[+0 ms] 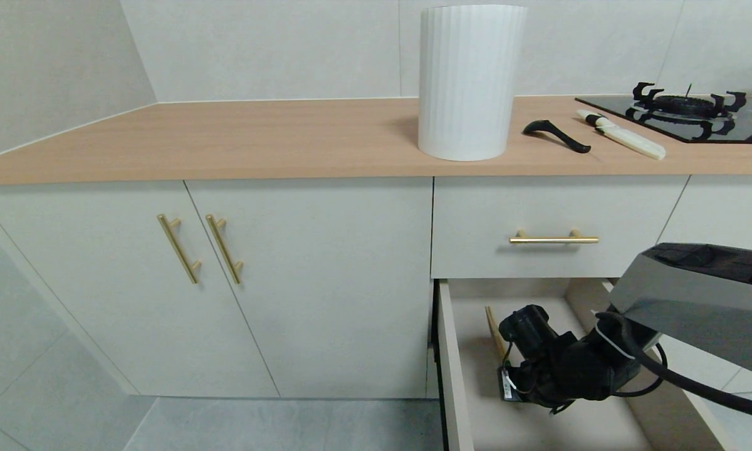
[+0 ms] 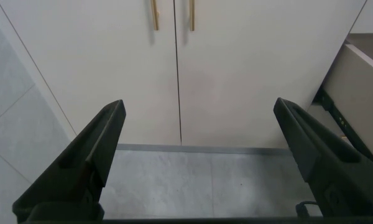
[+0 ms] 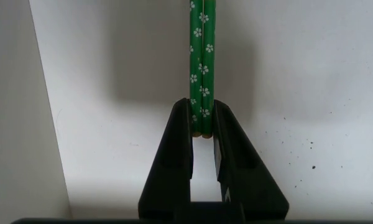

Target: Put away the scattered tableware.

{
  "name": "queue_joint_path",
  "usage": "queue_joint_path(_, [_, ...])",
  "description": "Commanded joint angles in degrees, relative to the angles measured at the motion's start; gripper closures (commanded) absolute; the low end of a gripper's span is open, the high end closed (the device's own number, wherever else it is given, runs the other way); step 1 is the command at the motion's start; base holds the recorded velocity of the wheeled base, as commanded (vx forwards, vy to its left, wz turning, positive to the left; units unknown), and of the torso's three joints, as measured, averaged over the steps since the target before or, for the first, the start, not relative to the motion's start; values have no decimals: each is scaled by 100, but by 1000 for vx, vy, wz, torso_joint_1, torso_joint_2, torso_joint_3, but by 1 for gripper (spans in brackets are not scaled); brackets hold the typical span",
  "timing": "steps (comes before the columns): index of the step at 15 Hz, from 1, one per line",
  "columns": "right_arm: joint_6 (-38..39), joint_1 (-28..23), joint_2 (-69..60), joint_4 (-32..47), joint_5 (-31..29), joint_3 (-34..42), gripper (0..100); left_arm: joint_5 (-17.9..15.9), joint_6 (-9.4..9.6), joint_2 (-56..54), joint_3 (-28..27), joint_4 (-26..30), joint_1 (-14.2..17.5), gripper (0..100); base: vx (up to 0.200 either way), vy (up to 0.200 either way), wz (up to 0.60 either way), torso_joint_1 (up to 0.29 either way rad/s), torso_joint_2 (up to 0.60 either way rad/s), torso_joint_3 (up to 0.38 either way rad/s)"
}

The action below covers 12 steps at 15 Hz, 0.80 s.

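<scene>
Inside drawer point(image 1: 454, 376): green, white-flowered chopsticks point(image 3: 203, 62).

The head camera sits high and well back, facing forward and down over the counter point(image 1: 225, 144), the doors point(image 1: 225, 282) below it and the pulled-out drawer point(image 1: 454, 351) at its right. The left wrist camera hangs well above the floor point(image 2: 193, 180). It looks past the wide-spread left pincer point(image 2: 199, 109) at the lower part of those doors, with the drawer's side at one edge. The right wrist camera is very close, looking straight along the right pincer point(image 3: 202, 115), clamped on chopsticks point(image 3: 202, 50), onto the drawer's pale bottom. Head and right wrist views share the drawer's inside.
</scene>
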Motion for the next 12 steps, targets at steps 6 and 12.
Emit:
queue_joint_path(6, [-1, 3, -6, -1, 1, 7, 0, 4, -2, 0, 0, 0, 1, 0, 0, 0, 0, 0, 0, 0])
queue_joint_path(12, [-10, -94, -911, 51, -219, 174, 0, 4, -2, 0, 0, 0, 1, 0, 0, 0, 0, 0, 0, 0])
